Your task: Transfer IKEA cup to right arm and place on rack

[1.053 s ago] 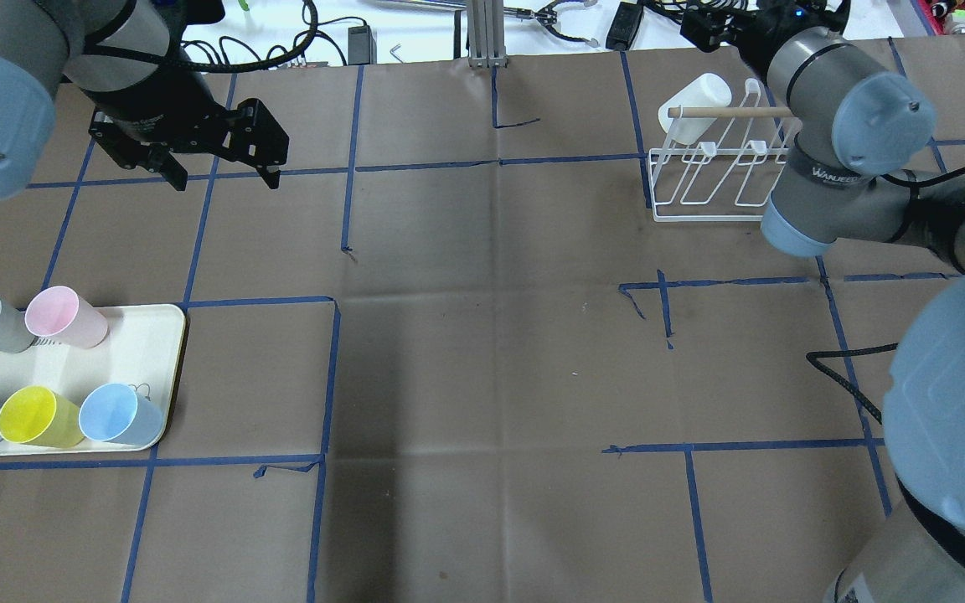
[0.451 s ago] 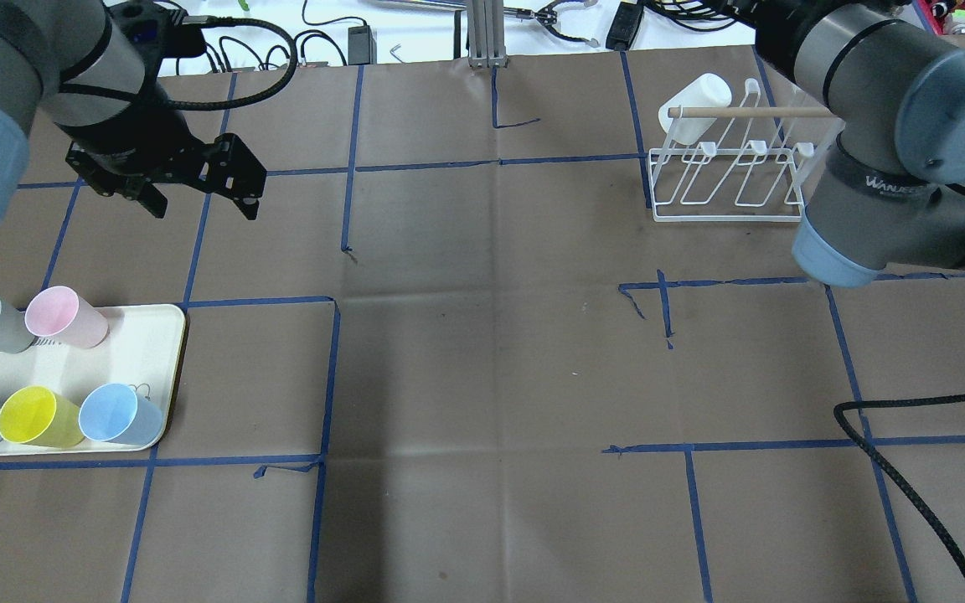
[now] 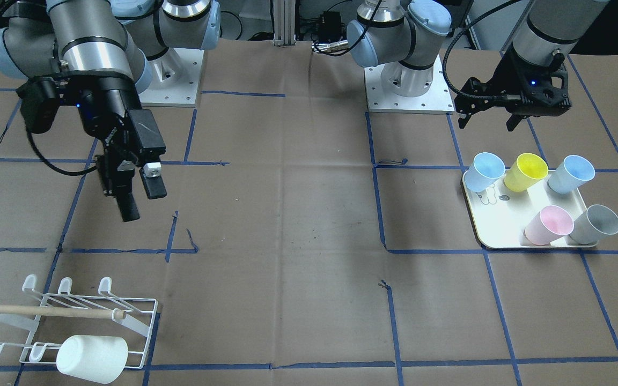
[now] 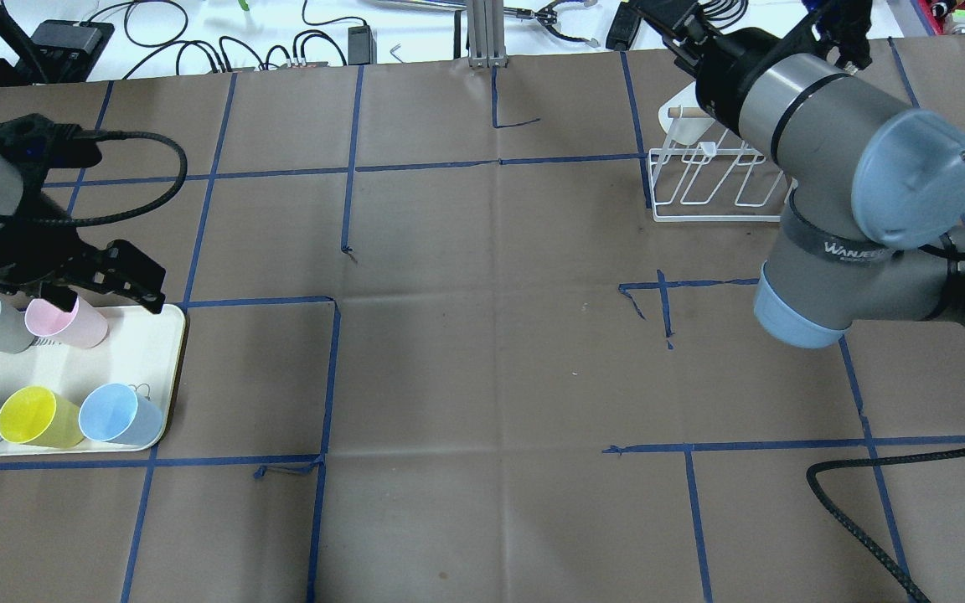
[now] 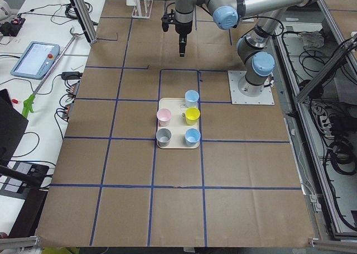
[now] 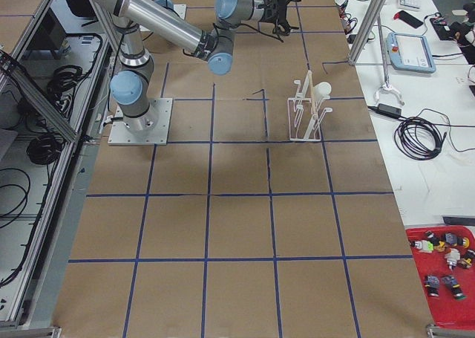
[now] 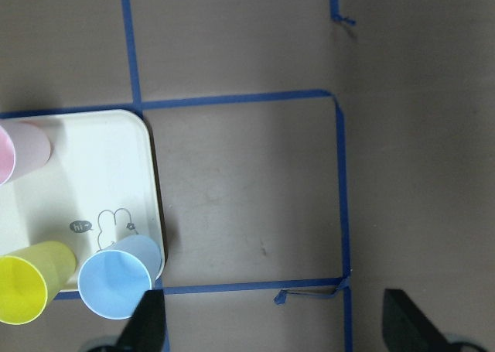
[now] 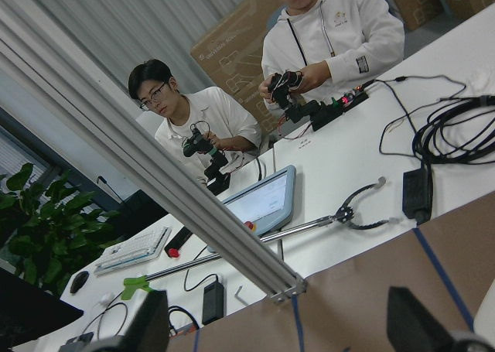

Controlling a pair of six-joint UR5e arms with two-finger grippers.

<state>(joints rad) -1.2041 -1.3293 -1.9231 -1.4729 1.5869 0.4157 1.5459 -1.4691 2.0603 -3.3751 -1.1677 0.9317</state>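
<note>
Five cups on the tray: a light-blue cup [image 3: 486, 170], a yellow cup [image 3: 524, 171], a second light-blue cup [image 3: 571, 174], a pink cup [image 3: 549, 225] and a grey cup [image 3: 594, 225] stand mouth up on the cream tray [image 3: 502, 228] at the robot's left end of the table [image 3: 309, 214].
Look of the cups: plain pastel tumblers without handles, each narrowing toward its base.
White cup [image 3: 92, 358]: same shape, seated tilted on the rack [image 3: 89, 321], at a corner on the side away from the robot.
Rack: white wire with upturned prongs and a wooden dowel [image 3: 46, 310] across, at the robot's right end.
Left gripper [image 4: 105, 300]: fingers spread and empty, hanging in the air by the tray and touching no cup.
Right gripper [image 3: 142, 203]: fingers spread and empty, pointing nearly level, well apart from the rack.
Hidden or cut off: in the overhead view the right arm [image 4: 826, 126] covers most of the white cup and part of the rack, and its gripper is cut off at the top edge. One light-blue cup is clipped by that view's edge. The right wrist view looks off the table toward two people [image 8: 220, 124] at a desk.
</note>
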